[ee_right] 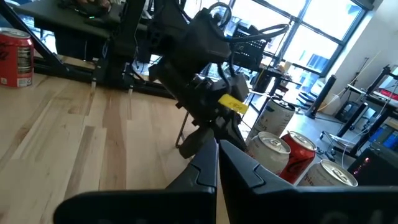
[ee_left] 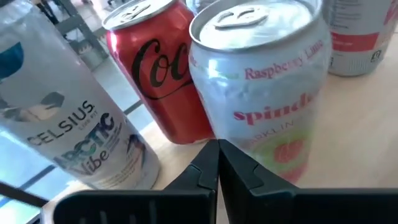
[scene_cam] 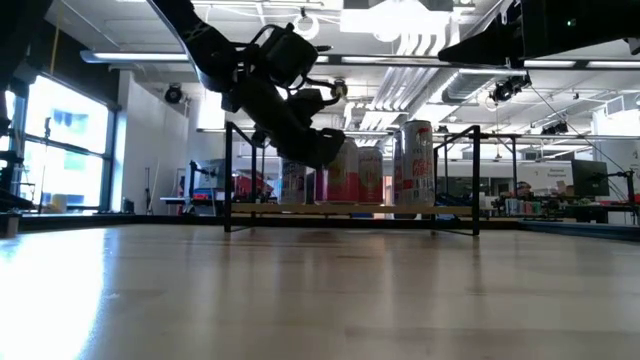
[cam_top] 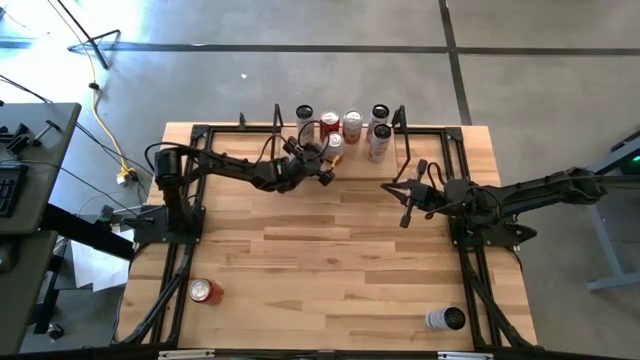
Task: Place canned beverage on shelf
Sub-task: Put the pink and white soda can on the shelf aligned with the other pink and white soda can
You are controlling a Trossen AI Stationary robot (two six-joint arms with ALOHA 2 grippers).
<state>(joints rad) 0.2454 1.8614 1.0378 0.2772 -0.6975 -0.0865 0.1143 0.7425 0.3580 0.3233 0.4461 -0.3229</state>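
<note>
Several cans stand on the shelf [cam_top: 345,150] at the table's far edge; we see the Spindrift can [ee_left: 261,87] upright beside a red cola can [ee_left: 158,74]. Left gripper [cam_top: 325,172] hangs just before it, fingers pressed together, holding nothing. Right gripper [cam_top: 405,215] waits nearby, also closed and empty.

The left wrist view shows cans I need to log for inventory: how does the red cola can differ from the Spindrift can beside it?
The red cola can is solid red with black script; the Spindrift can is pale silver with red lettering and a pink-green fruit picture. The Spindrift can stands nearer the left pincer and fills more of the view; the red cola can sits behind it, partly hidden. Both stand upright, tops unopened, on the shelf.
</note>
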